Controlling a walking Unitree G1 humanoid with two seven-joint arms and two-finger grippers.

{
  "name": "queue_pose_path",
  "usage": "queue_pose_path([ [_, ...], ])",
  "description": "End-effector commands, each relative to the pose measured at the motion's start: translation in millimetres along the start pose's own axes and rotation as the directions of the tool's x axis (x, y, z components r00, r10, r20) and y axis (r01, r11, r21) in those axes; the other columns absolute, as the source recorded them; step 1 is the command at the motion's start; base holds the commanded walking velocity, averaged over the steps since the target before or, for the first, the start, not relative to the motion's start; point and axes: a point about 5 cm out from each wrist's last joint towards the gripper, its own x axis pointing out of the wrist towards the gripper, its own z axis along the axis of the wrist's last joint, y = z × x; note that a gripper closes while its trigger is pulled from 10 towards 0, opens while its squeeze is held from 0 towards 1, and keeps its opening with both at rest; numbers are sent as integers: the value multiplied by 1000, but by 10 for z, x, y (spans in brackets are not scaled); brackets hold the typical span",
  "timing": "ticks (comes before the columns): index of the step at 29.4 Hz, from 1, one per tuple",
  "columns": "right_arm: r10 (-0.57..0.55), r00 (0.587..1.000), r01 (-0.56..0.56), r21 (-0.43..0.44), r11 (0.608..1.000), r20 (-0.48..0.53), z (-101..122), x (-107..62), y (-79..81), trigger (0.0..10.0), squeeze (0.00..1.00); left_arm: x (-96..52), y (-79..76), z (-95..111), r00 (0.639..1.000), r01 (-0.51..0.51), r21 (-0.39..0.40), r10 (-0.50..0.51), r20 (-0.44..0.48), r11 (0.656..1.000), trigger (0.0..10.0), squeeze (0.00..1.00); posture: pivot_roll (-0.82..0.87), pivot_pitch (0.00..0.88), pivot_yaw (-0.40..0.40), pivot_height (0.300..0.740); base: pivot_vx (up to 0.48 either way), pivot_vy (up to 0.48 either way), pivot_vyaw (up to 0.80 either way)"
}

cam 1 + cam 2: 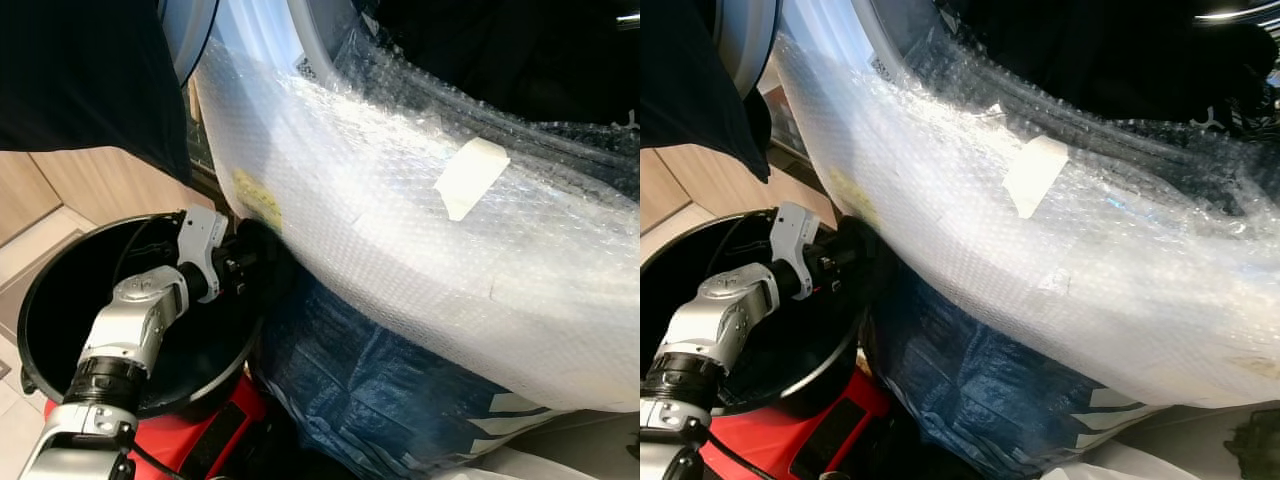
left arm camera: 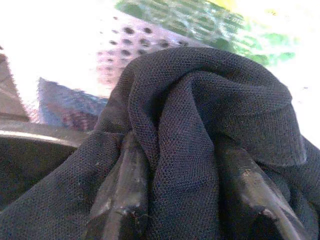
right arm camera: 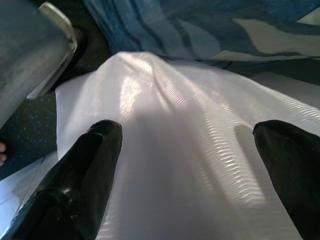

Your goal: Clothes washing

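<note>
Left gripper (image 1: 262, 262): lower left of the left eye frame, at the end of the silver left arm (image 1: 140, 320); its tip is buried in a dark wad pressed against the bubble wrap, so the eye views do not show how the fingers stand.
Left wrist view: the two black fingers (image 2: 122, 200) are closed on a bunch of black mesh garment (image 2: 200, 125), cloth pinched between them and draped over both.
Behind the garment, wrist view: the bubble wrap, upper part of frame, washed out by glare.
Black basket (image 1: 50, 290): round, lower left of the eye frames, under the left arm; it sits on something red (image 1: 190, 440).
Bubble wrap (image 1: 420, 260): thick white band running diagonally from upper left to lower right, with a strip of pale tape (image 1: 470, 175) on it.
Blue sheet (image 1: 350, 390): under the bubble wrap, lower centre.
Black cloth (image 1: 80, 70): hangs in the upper left corner.
Right gripper (image 3: 187, 150): right wrist view; fingers wide apart, nothing between them, above a ribbed white sheet (image 3: 175, 125), blue patterned fabric (image 3: 200, 25) at the top.
</note>
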Motion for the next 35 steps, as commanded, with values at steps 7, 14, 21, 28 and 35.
queue_pose_path([
  [7,34,998,-34,7,999,-44,-89,-18,120,10000,0,-103,-192,-119,999,-5,-51,7,42,999,0,0,62,200,-118,740,0,0,0],
  [14,35,999,-35,12,999,-37,-56,-12,130,10000,0,-138,-231,-65,997,8,-43,-5,83,999,0,0,64,186,-114,740,0,0,0],
  [21,54,999,-54,23,998,0,86,13,152,10000,0,-402,-543,96,976,154,74,-163,141,985,0,0,86,143,-94,740,0,0,0],
  [28,66,998,-67,40,997,21,208,34,169,10000,0,-699,-683,274,929,309,103,-323,179,945,0,0,109,111,-81,740,0,0,0],
  [35,97,994,-100,56,993,50,288,35,250,10000,0,-844,-686,356,910,367,151,-387,145,918,0,0,118,68,-72,740,0,0,0],
])
